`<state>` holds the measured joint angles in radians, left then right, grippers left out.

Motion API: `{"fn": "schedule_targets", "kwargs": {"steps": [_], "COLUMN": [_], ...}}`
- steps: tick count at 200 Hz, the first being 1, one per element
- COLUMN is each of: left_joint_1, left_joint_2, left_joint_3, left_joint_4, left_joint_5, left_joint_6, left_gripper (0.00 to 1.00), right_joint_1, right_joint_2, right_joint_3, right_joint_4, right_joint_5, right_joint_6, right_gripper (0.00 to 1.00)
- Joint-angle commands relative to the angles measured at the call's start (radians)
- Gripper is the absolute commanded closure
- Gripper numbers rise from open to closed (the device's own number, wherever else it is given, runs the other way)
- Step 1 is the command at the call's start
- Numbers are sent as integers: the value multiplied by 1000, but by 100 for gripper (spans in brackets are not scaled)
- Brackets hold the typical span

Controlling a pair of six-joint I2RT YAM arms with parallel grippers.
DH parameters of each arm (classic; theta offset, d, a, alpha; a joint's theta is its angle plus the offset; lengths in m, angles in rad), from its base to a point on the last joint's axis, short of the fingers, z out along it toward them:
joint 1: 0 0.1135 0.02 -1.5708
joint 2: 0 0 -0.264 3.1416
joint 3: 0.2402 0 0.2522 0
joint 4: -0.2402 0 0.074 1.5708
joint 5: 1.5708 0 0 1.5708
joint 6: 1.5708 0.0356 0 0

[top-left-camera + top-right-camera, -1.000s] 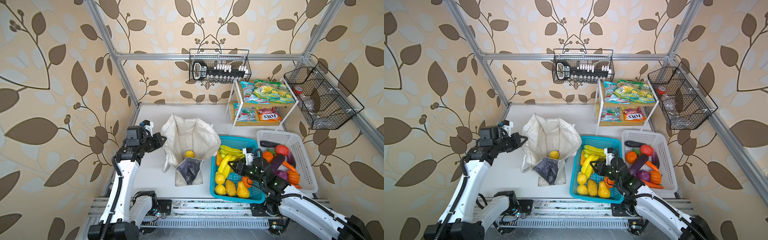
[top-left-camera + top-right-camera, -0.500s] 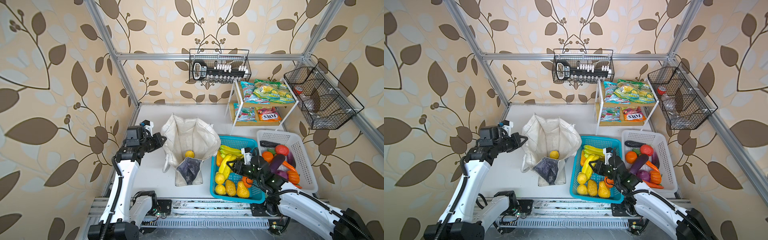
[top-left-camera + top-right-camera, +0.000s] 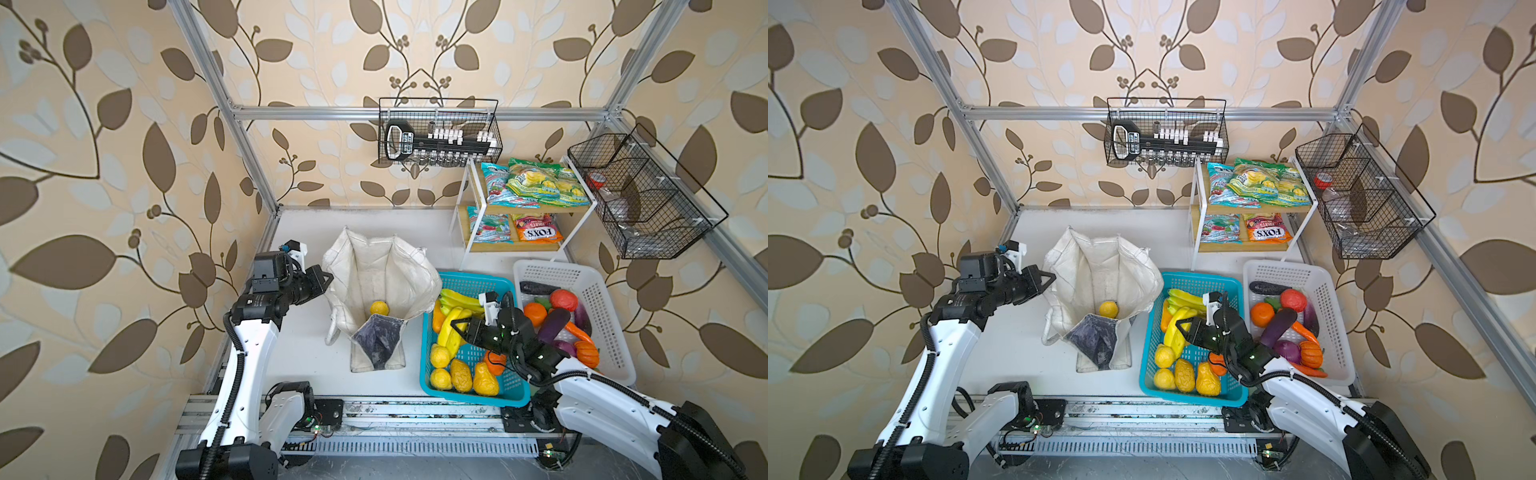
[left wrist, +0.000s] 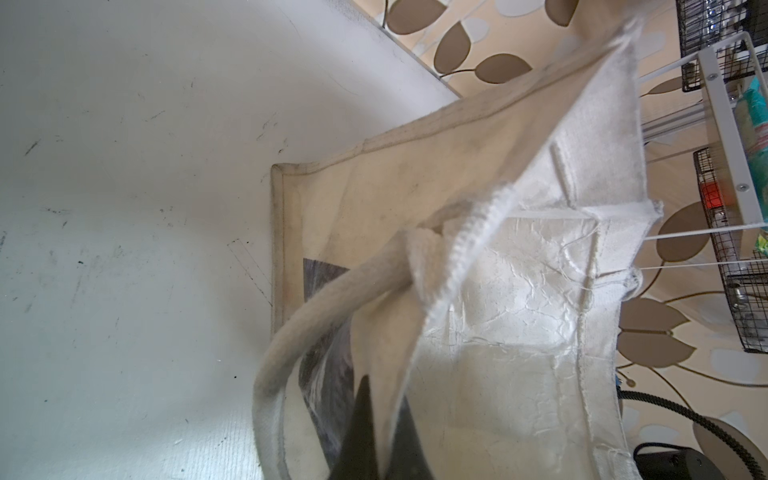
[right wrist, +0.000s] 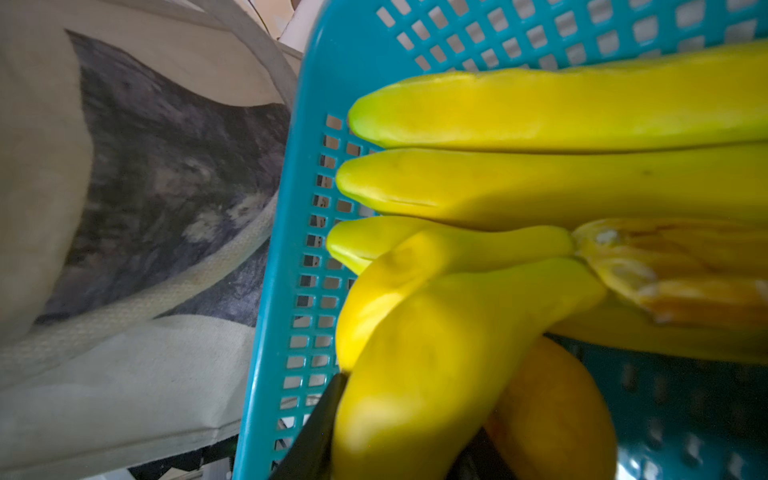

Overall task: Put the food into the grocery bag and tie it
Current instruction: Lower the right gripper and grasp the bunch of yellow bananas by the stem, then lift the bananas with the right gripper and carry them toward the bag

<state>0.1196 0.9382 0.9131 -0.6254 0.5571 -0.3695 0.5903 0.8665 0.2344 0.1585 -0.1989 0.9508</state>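
On the white table, the right gripper squeezes the banana bunch, and the grocery bag sits just left of it in a top view, rim pinched tight by the left gripper.

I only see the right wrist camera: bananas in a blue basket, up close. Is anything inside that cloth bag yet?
Observer: Yes, one yellow fruit lies at the bottom of the bag.
Operator: What keeps it open?
Observer: The left pincer is shut on its rim, holding that side up.
Operator: Any other food nearby?
Observer: A white basket beside the blue basket holds an eggplant.
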Motion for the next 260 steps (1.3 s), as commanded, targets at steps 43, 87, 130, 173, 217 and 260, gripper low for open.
{"fn": "schedule_targets", "kwargs": {"steps": [43,87,130,173,217,260], "left_joint_1": [7,7,8,7,7,7], "left_joint_2": [-10,-7,-1,-5,-3,-1], "left_joint_3": [12,10,10,9,9,7], "left_joint_4": [-1,3,0,3,6,7], "left_joint_5": [4,11,11,11,17,20], "left_joint_6": [26,25,24,23,20,18], "left_gripper": [100,100,100,100,100,100], "right_joint_1": [-18,-18,-24,-22,24,134], "right_joint_2": [-142,-243,-241,-199,-74,161], "right_joint_3": [31,111,289,504,733,933], "right_joint_4": [-108,-234,-392,-507,-521,-476], "right_joint_5": [-17,27,52,106,114,124], "right_joint_6": [-9,-80,-196,-306,-391,-435], "right_gripper": [70,69,71,71,72,71]}}
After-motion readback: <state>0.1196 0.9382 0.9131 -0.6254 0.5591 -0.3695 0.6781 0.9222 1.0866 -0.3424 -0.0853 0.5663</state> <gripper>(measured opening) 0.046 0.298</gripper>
